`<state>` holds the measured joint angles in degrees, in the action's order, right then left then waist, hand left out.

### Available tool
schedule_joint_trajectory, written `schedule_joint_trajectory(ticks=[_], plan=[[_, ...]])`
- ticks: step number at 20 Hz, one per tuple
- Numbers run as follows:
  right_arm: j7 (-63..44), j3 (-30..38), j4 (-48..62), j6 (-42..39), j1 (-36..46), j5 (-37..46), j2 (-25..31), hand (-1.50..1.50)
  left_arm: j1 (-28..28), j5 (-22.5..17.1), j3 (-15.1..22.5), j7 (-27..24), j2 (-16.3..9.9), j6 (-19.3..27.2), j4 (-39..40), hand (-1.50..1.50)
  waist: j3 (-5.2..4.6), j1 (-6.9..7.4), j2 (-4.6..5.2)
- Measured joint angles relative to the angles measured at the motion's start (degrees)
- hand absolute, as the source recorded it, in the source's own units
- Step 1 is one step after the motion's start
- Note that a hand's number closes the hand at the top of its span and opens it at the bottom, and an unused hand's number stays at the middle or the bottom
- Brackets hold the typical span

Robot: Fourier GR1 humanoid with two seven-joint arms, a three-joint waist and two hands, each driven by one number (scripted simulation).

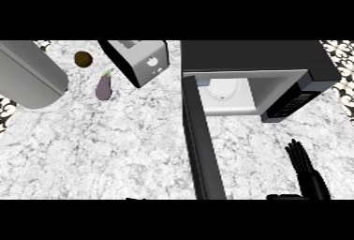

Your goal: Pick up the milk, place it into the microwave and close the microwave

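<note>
The black microwave stands at the back right with its door swung wide open, reaching toward the view's lower edge. Inside its pale cavity sits a round white turntable plate, flat on the floor of the oven. My right hand is to the right of the door, in front of the microwave's control panel, fingers straight and open, holding nothing. Only a dark sliver of my left hand shows at the lower edge.
A silver toaster stands at the back centre, left of the microwave. A purple eggplant and a brown round item lie left of it. A large grey rounded appliance fills the far left.
</note>
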<state>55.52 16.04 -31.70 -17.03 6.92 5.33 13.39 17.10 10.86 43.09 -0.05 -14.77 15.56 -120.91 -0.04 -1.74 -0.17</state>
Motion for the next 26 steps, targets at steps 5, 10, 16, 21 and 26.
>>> schedule_joint_trajectory(ticks=[5,10,16,21,26], plan=[[-0.9,-1.2,-6.5,-1.5,-5.2,-2.4,1.6,-1.50,-8.9,-0.3,0.7,4.3,3.9,-4.1,7.3,1.50,0.00,-0.32,0.10],[-1.8,-2.2,-12.7,-2.9,-10.7,-5.5,3.3,-1.50,-15.8,-2.1,2.2,7.8,8.0,-8.7,14.2,1.50,0.00,-0.43,0.09],[-3.4,-3.9,-21.6,-4.4,-16.2,-9.8,4.3,-1.50,-24.4,0.1,5.3,8.6,13.1,-7.6,24.2,1.50,-0.03,-0.56,0.07],[-4.7,-6.0,-28.4,-6.1,-19.2,-13.2,5.8,-1.50,-31.7,-2.4,9.8,9.4,14.2,-2.5,32.3,1.50,-0.03,-1.60,0.21],[-7.2,-8.3,-35.8,-8.0,-20.6,-17.2,7.4,-1.50,-37.1,-7.7,14.2,9.9,14.5,2.4,38.8,1.50,-0.06,-3.51,0.40]])
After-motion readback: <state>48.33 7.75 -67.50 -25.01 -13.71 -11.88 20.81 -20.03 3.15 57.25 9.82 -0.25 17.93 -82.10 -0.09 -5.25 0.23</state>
